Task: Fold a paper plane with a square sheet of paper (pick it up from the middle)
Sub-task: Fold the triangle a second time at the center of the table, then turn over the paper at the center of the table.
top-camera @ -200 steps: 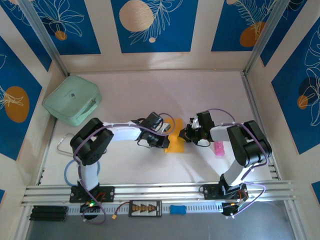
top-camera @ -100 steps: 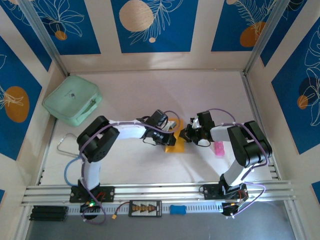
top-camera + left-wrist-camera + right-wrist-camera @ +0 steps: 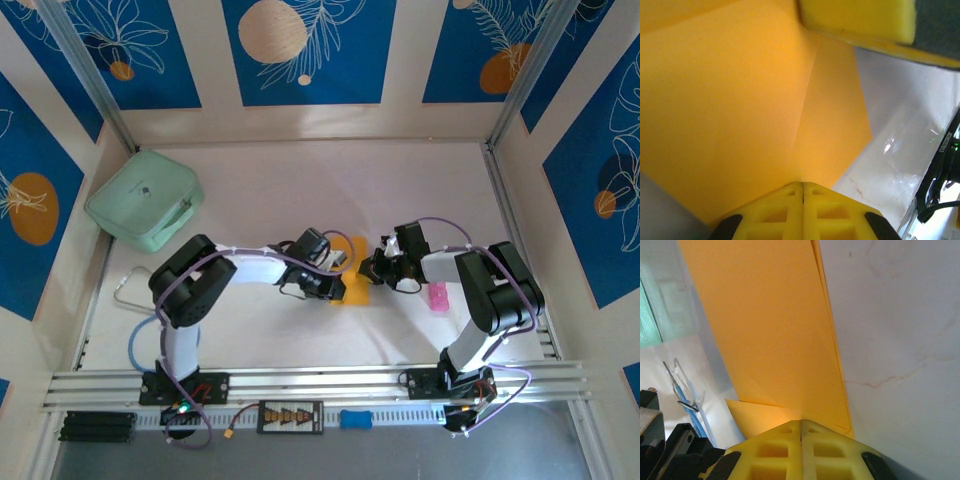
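Square sheet of paper [image 3: 352, 291] partly hidden under left hand [image 3: 334, 284] and right hand [image 3: 371, 269]; fold shape unreadable from above.

— What does the table [image 3: 330, 180] carry?
— It has a white top with faint veins. A mint-green case [image 3: 145, 210] lies in the far left corner.
— And the middle?
— The orange-yellow sheet of paper [image 3: 353, 290], creased, lies on the surface. A small pink object [image 3: 438, 297] sits to its right, apart from it.
— Near left?
— A blue cable loop [image 3: 130, 345] by the edge.
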You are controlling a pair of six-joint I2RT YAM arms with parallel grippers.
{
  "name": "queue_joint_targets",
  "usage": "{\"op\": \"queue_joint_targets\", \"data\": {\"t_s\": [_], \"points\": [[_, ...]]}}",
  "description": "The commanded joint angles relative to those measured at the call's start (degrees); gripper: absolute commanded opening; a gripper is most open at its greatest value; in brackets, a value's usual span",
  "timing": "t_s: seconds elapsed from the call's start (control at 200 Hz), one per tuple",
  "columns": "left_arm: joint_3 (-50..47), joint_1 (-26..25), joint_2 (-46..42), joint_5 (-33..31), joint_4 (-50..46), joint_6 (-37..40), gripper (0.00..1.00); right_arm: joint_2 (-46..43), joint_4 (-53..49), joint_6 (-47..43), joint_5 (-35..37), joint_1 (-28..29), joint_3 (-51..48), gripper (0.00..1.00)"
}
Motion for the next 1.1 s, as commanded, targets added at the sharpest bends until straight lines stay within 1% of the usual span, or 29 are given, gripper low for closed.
{"op": "queue_joint_targets", "data": {"t_s": [0.0,0.33,0.47,0.58,0.66,0.76,0.85,0.92,1.005,1.095], "points": [[-3.06,-0.28,-1.89,-0.85,-5.52,0.33,0.07,0.64,-5.67,-0.72,4.3,-0.71,-1.88,0.0],[-6.72,-0.15,-4.67,-1.22,-6.0,0.7,0.08,0.47,-6.05,-0.94,4.09,-0.94,-1.59,0.0],[-6.67,-0.15,-7.18,-2.98,-8.8,1.74,0.07,0.32,-5.53,-1.2,3.4,-0.96,-1.55,0.0],[-6.97,-0.15,-11.09,-3.23,-8.39,2.0,0.07,0.31,-4.45,-1.76,2.02,-1.02,-1.4,0.0],[-7.01,-0.08,-14.21,-4.77,-7.75,2.04,0.07,0.31,-4.22,-2.76,0.44,-1.04,-0.36,0.0],[-5.79,0.87,-15.01,-4.82,-6.58,1.53,0.07,-0.55,-4.24,-4.37,-1.55,-1.03,1.19,0.0],[-3.23,1.79,-13.11,-3.89,-6.09,1.71,0.07,-2.46,-5.03,-5.44,-2.99,-1.04,2.73,0.04],[-0.26,2.07,-10.93,-3.56,-6.15,2.19,0.07,-4.51,-6.06,-5.86,-3.04,-0.95,3.52,0.09],[3.52,2.18,-7.97,-3.62,-6.44,2.76,0.07,-7.37,-8.73,-5.89,-1.45,-0.92,3.85,0.12],[7.56,2.26,-4.56,-3.88,-7.96,3.95,0.07,-10.91,-10.85,-5.52,0.46,-0.96,2.49,0.19]]}}
